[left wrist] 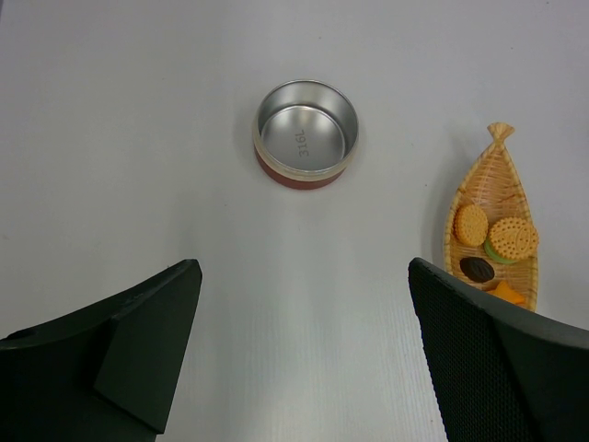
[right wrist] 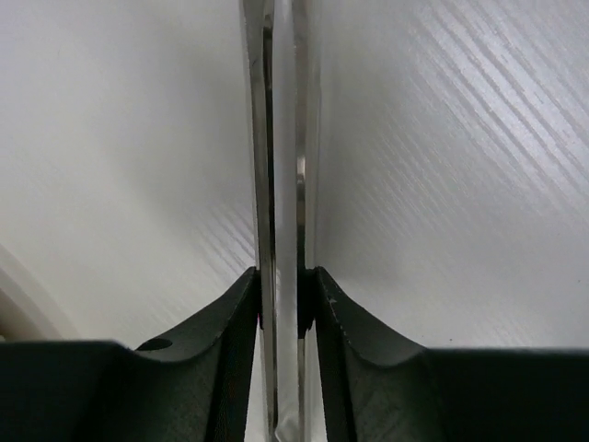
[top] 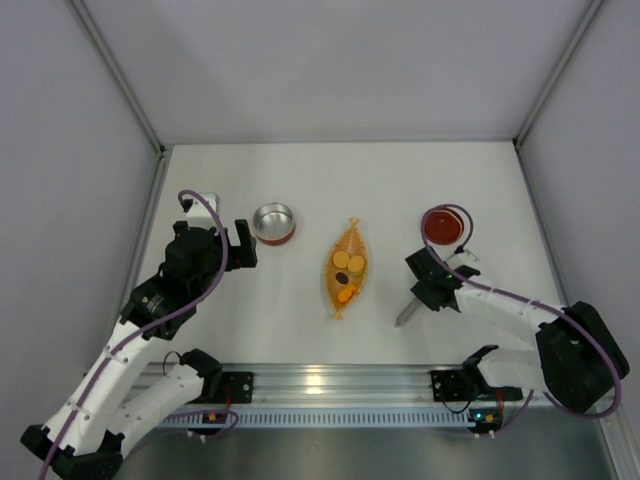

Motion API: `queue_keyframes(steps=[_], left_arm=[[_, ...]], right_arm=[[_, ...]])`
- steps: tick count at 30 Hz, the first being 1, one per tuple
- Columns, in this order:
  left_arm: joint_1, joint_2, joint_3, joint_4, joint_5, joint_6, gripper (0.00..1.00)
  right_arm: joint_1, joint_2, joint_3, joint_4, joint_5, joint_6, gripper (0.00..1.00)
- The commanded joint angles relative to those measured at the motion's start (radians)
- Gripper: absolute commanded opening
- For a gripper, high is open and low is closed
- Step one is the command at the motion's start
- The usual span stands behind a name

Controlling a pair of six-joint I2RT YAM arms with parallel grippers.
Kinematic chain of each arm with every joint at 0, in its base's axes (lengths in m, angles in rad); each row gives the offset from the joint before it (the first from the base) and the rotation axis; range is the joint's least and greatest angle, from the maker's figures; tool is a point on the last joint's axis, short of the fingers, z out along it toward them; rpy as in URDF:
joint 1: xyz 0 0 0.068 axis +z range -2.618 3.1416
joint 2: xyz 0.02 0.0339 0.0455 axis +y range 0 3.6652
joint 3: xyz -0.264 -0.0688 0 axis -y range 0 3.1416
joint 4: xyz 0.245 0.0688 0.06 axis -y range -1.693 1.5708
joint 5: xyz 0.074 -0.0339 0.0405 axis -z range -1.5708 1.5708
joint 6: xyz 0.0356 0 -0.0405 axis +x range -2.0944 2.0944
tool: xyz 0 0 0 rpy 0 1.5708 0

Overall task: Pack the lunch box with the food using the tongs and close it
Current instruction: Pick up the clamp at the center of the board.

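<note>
The lunch box (top: 273,222) (left wrist: 306,133) is a round tin, silver inside with a red wall, and it stands open and empty at the back left. Its red lid (top: 444,226) lies on the table at the back right. The food (top: 349,268) (left wrist: 502,238), several round pieces, lies in the orange leaf-shaped tray (top: 351,236) (left wrist: 500,140). My right gripper (top: 425,290) (right wrist: 283,295) is shut on the tongs (top: 408,311) (right wrist: 285,138), a finger pressing each silver arm from outside. My left gripper (top: 232,245) (left wrist: 304,276) hangs open just to the left of the lunch box, holding nothing.
Grey walls (top: 60,150) close in the white table on the left, back and right. An aluminium rail (top: 330,385) runs along the near edge between the arm bases.
</note>
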Motion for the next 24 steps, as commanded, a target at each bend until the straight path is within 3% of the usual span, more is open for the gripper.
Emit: queue_keyframes(steps=[1,12,16,24], left_arm=[[0.002,-0.004,-0.014,0.029,0.006,0.003,0.99],[0.002,0.01,-0.011,0.032,0.007,0.003,0.99],[0.004,0.016,-0.011,0.029,0.006,0.003,0.99],[0.004,0.022,-0.01,0.029,0.007,0.002,0.99]], right_arm=[[0.054,-0.029,-0.009,-0.064,0.038,0.023,0.27],[0.142,-0.27,0.1,-0.265,0.156,-0.065,0.12],[0.166,-0.244,0.193,-0.276,0.182,-0.17,0.06],[0.2,-0.075,0.328,-0.172,0.19,-0.399,0.08]])
